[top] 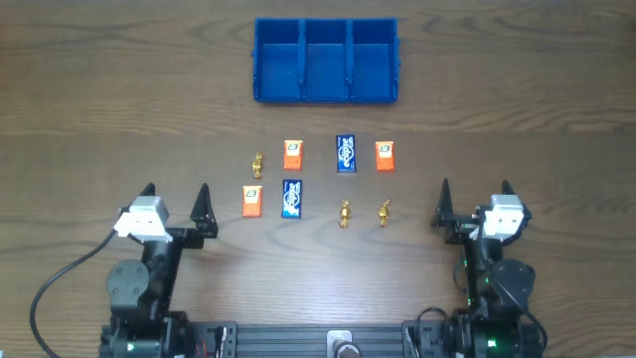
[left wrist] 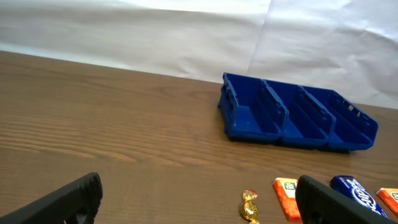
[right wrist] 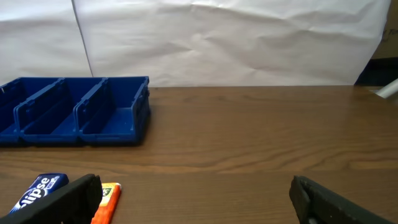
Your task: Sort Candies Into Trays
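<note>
Blue plastic tray, three compartments side by side, lies far from the arms, its long axis across your wooden table. Between tray and arms sit flat rectangular orange packs and blue packs, long axes pointing at the tray, plus crinkled gold candies. Your left gripper and right gripper stand spread wide.

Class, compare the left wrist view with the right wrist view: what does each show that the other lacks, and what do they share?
Left wrist view, not the right: a gold candy, the orange candy beside it, and the left gripper, open.
Right wrist view, not the left: the right gripper, open, and a small pale object near the table's far edge.
Shared: the blue tray with three compartments, a blue candy, a second orange candy next to it, and the wooden table.
</note>
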Controlling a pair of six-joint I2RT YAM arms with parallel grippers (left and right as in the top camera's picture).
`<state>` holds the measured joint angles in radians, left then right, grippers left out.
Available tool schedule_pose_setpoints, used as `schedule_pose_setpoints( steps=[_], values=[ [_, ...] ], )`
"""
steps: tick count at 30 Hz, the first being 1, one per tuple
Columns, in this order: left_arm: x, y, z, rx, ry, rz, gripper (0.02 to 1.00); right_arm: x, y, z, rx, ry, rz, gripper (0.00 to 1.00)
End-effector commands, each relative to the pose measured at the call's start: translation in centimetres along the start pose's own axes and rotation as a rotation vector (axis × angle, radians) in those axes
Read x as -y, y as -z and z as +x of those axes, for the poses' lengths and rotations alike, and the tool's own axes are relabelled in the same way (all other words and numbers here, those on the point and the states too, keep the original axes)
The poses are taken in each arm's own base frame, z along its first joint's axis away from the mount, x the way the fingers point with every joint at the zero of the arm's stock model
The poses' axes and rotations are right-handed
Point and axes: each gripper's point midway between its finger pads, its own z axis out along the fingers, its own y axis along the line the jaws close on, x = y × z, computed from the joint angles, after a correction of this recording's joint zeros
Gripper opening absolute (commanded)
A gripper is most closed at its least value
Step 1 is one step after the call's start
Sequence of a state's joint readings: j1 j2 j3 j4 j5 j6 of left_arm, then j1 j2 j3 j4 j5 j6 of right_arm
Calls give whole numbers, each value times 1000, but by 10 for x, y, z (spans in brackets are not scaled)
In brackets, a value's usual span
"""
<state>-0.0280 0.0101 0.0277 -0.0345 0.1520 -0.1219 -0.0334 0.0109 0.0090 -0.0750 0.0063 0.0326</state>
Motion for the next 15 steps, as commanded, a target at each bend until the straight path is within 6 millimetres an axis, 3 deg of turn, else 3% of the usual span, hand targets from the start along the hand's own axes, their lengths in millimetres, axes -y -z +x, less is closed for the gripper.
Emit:
schedule_pose_setpoints(
  steps=[1,7,10,11,15],
  values=[
    [-5,-1,16,-43,-13,-16,998,0,0,1,-2,15,-2,998],
    [4,2,6,-51,-9,13,998,0,0,1,-2,14,-2,998],
    [18,12,-15,-145,2,49,1000,0,0,1,-2,14,-2,998],
    [27,15,-32,-223,14,68,1000,0,0,1,-2,14,-2,998],
    [41,11,-54,-415,43,89,1000,0,0,1,-2,14,-2,998]
  ],
)
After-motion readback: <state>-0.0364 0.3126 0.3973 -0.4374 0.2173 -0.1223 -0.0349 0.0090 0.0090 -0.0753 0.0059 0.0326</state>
